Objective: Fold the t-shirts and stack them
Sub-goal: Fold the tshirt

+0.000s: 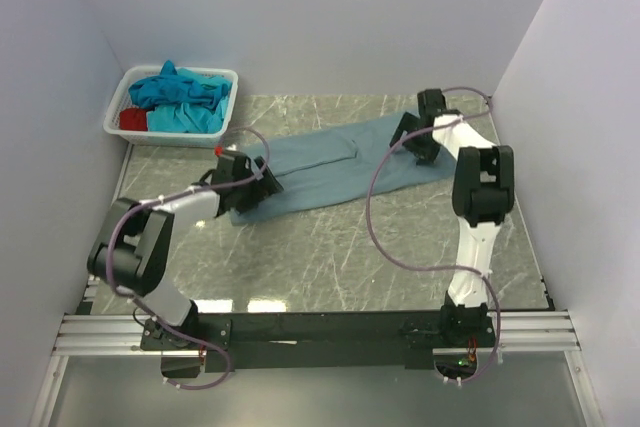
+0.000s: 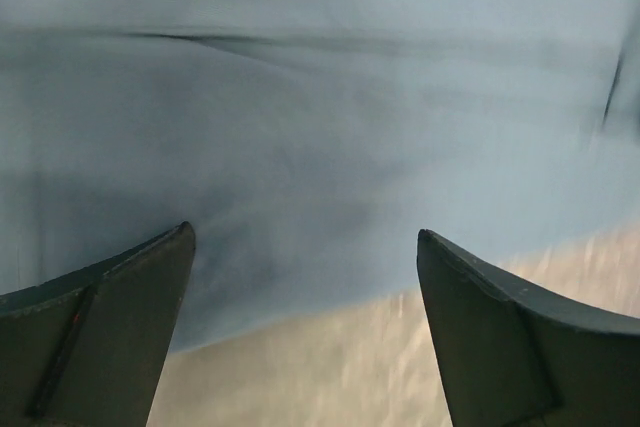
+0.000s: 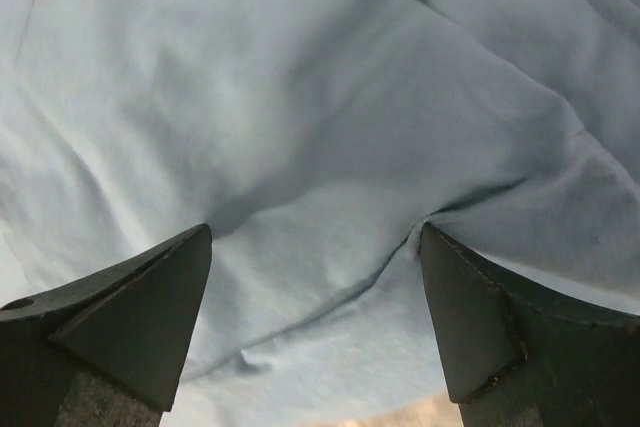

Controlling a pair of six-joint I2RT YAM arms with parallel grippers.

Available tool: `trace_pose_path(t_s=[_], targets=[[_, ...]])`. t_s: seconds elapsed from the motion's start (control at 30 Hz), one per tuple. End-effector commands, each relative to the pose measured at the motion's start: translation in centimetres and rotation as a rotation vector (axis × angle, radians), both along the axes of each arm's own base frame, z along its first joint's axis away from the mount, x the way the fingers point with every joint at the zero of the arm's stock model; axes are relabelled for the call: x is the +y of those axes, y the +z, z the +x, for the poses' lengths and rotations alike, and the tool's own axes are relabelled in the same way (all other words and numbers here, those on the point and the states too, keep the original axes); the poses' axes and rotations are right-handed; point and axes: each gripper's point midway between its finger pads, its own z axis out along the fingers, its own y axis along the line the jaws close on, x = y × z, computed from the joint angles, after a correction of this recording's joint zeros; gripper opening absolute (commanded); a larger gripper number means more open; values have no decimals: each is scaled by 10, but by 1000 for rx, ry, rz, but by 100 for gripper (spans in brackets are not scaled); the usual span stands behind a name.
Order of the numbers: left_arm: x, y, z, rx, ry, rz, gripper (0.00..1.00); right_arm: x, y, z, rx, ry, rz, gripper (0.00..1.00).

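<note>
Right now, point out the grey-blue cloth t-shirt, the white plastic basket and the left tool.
Grey-blue cloth t-shirt (image 1: 330, 175), top external view, middle of its flat body.
White plastic basket (image 1: 228, 107), top external view, right side wall.
Left tool (image 2: 305, 231), left wrist view, midway between fingertips.

Creased grey-blue t-shirt (image 3: 300, 117) fills view, R fingers (image 3: 140, 317) wide apart over it
</note>
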Motion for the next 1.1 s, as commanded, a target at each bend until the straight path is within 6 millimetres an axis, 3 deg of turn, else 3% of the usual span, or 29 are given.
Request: trace_pose_path(t_s=[0.0, 0.03, 0.07, 0.1, 0.13, 0.17, 0.23, 0.27, 0.37, 0.4, 0.43, 0.47, 0.57, 0.6, 0.63, 0.67, 0.7, 0.73, 0.77, 0.8, 0.83, 0.87, 0.9, 0.93, 0.97, 1.0, 1.07], targets=[[-26, -32, -87, 218, -71, -18, 99, 19, 13, 24, 31, 143, 29, 91], [-36, -33, -98, 232, -99, -41, 99, 25, -4, 28, 65, 167, 31, 91], [-43, -35, -112, 248, -118, -57, 99, 39, 14, 45, 21, 225, 34, 91], [-59, -36, -128, 263, -162, -79, 99, 46, 16, 53, 12, 248, 34, 91], [-76, -26, -130, 236, -180, -143, 99, 55, 1, 57, 34, 279, 39, 91], [-87, -25, -143, 250, -224, -182, 99, 68, 23, 75, -41, 337, 44, 91], [-109, -20, -159, 238, -295, -166, 99, 95, 14, 78, -39, 406, 46, 91], [-110, -22, -162, 235, -309, -126, 99, 104, 17, 82, -62, 433, 51, 91], [-152, -7, -173, 174, -477, -149, 99, 146, 31, 88, -156, 519, 128, 91], [-173, 7, -180, 143, -560, -181, 99, 155, 33, 90, -186, 540, 152, 91], [-180, 9, -182, 119, -619, -155, 100, 164, 45, 89, -211, 561, 166, 91], [-194, 20, -178, 88, -653, -150, 99, 167, 52, 91, -241, 577, 157, 91], [-207, 38, -182, 18, -739, -121, 99, 161, 89, 99, -317, 571, 97, 91], [-207, 43, -180, -2, -755, -113, 99, 158, 96, 97, -323, 566, 79, 92], [-202, 44, -177, -12, -746, -84, 99, 148, 119, 99, -363, 537, 30, 92], [-201, 57, -174, -46, -745, -82, 99, 142, 120, 96, -356, 527, 1, 92], [-196, 60, -171, -60, -744, -51, 99, 134, 146, 92, -395, 501, -27, 92], [-185, 65, -166, -80, -712, -7, 99, 129, 151, 88, -396, 482, -47, 92], [-178, 65, -163, -88, -696, 21, 99, 119, 137, 78, -347, 444, -71, 92], [-167, 65, -155, -96, -655, 49, 99, 116, 154, 68, -367, 422, -74, 92], [-154, 66, -149, -103, -609, 74, 100, 112, 154, 60, -356, 400, -72, 92], [-140, 57, -146, -81, -569, 98, 99, 108, 126, 42, -283, 371, -61, 92], [-119, 53, -130, -51, -487, 105, 99, 107, 138, 30, -302, 357, -51, 92], [-101, 50, -121, -40, -425, 138, 99, 108, 132, 21, -291, 352, -42, 92], [-85, 42, -117, -17, -389, 152, 99, 106, 103, 0, -221, 351, -39, 92], [-68, 42, -103, -26, -328, 145, 99, 109, 109, -7, -249, 347, -36, 92], [-61, 47, -95, -87, -297, 101, 99, 107, 82, -31, -180, 321, -36, 92]])
